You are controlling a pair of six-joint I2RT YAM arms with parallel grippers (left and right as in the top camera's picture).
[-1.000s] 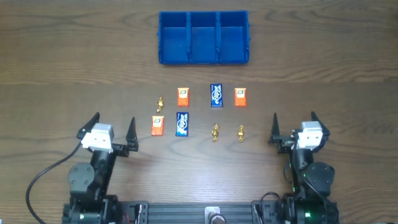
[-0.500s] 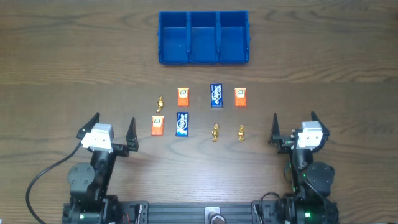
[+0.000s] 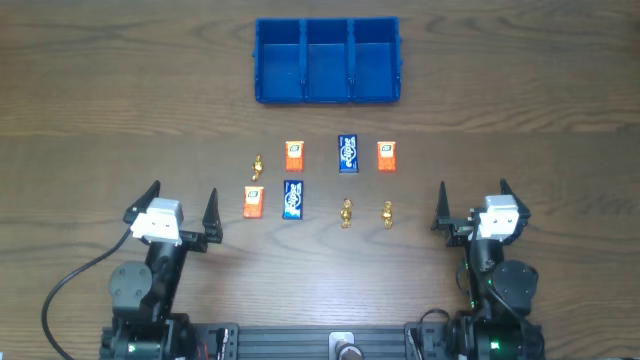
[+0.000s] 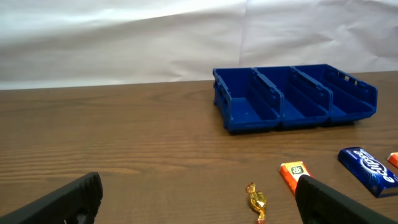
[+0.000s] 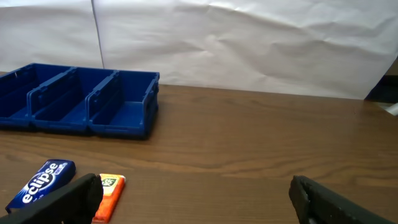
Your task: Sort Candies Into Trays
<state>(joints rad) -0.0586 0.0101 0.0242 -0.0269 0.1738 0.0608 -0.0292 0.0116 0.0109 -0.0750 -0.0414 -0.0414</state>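
The table [image 3: 100, 120] was a dark brown wood-grain top, its grain running from side to side across the top view. It had a dull sheen and only short, soft shadows lay on it, so the light looked even. Beyond the table's far edge hung a white backdrop [image 4: 124, 43], either paper or cloth, creased in long shallow folds. In the right wrist view a straight vertical seam [image 5: 95, 31] split that backdrop into two sheets. Toward the table's right edge, where the white ended, stood a dark shape [image 5: 385, 87], too cut off to identify. A small pale object [image 5: 392, 109] lay just beside it on the wood.
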